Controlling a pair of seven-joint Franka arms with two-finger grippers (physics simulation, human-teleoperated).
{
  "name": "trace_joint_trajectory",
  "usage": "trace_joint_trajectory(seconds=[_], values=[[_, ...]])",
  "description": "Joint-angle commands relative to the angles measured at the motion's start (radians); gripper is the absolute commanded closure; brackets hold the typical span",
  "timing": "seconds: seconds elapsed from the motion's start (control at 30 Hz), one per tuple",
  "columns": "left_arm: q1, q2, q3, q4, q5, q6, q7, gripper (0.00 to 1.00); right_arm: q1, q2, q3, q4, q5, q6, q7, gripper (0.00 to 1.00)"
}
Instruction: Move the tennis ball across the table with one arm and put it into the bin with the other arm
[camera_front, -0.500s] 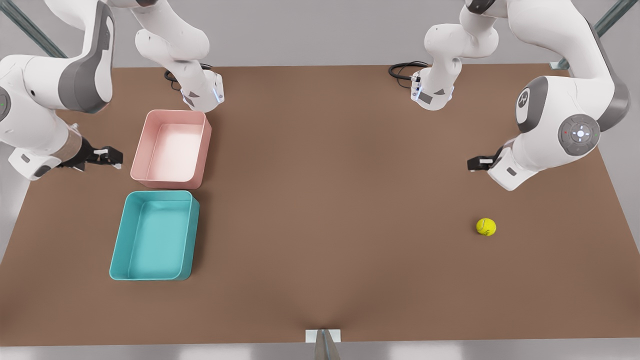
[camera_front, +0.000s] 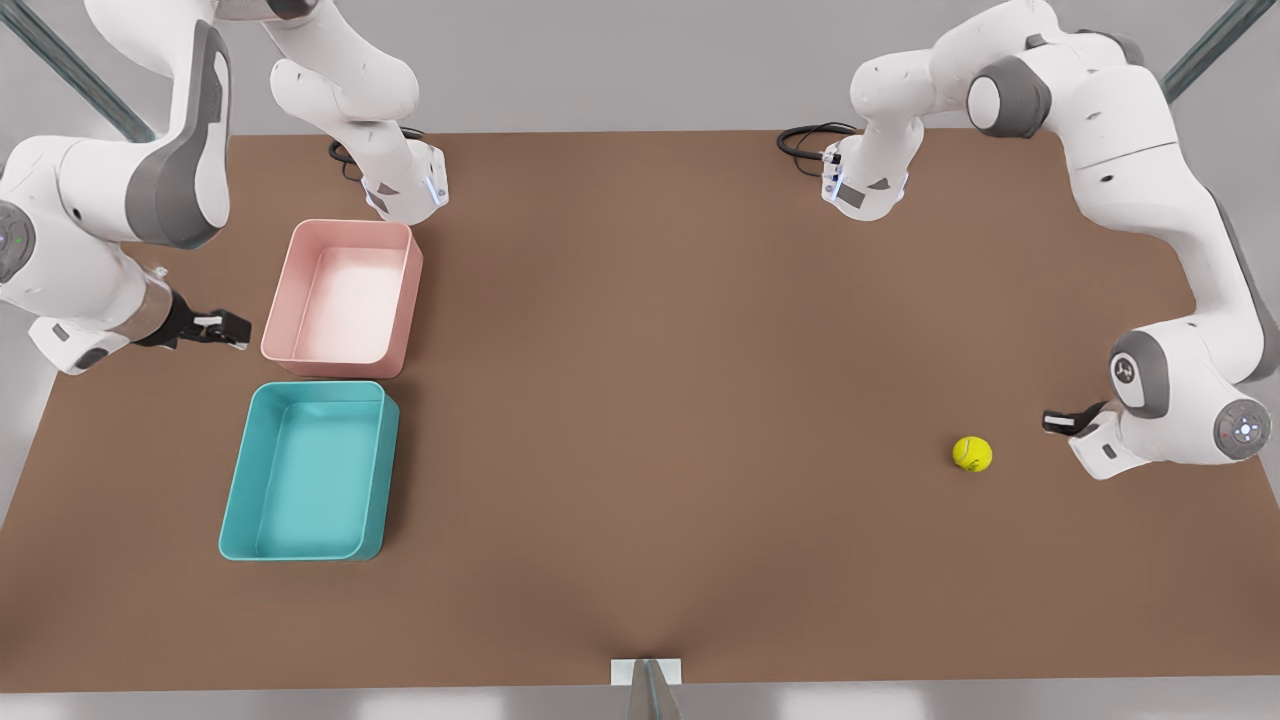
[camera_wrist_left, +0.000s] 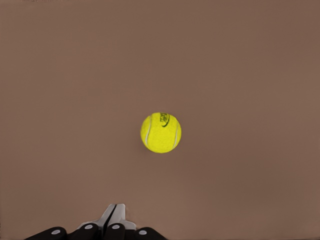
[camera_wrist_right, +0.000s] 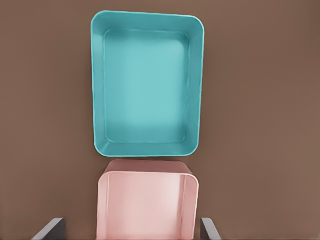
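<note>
Brown and matte, the table (camera_front: 660, 420) lies under a pale grey backdrop, with the tennis ball (camera_front: 972, 453) resting well apart from the teal bin (camera_front: 306, 471), which sits just beside a pink tray (camera_front: 345, 296). Judging by this, the approach step is in hand: the left gripper (camera_front: 1062, 421), fingers pressed together, hovers near the ball and can keep them shut while descending to push it. The right gripper (camera_front: 222, 328) waits beside the pink tray, fingers spread.

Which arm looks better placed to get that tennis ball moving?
The left gripper: it hangs beside the tennis ball. The right gripper waits by the pink tray and teal bin.
</note>
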Motion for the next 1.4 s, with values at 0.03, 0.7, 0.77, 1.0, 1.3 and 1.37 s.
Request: trace_joint_trajectory(seconds=[0.03, 0.7, 0.77, 1.0, 1.3, 1.37], values=[[0.024, 0.046, 0.0, -0.022, -0.03, 0.249, 1.431, 0.79, -0.011, 0.009, -0.002, 0.008, 0.044, 0.003, 0.05, 0.0], [0.023, 0.075, 0.0, -0.254, -0.007, 0.528, 1.51, 0.79, -0.026, 0.014, -0.002, -0.021, 0.068, 0.036, 0.047, 0.0], [0.018, 0.075, 0.0, -0.252, -0.007, 0.528, 1.502, 0.79, -0.026, 0.014, -0.002, -0.027, 0.068, 0.038, 0.047, 0.0], [0.012, 0.072, 0.0, -0.28, -0.006, 0.476, 1.441, 0.79, -0.028, 0.015, -0.002, -0.038, 0.068, 0.047, 0.046, 0.0], [-0.002, 0.075, 0.025, -0.274, 0.037, 0.493, 1.43, 0.79, -0.028, 0.014, -0.002, -0.049, 0.068, 0.053, 0.046, 0.0], [0.008, 0.076, 0.037, -0.274, -0.015, 0.496, 1.419, 0.79, -0.026, 0.014, -0.002, -0.05, 0.066, 0.053, 0.046, 0.0]])
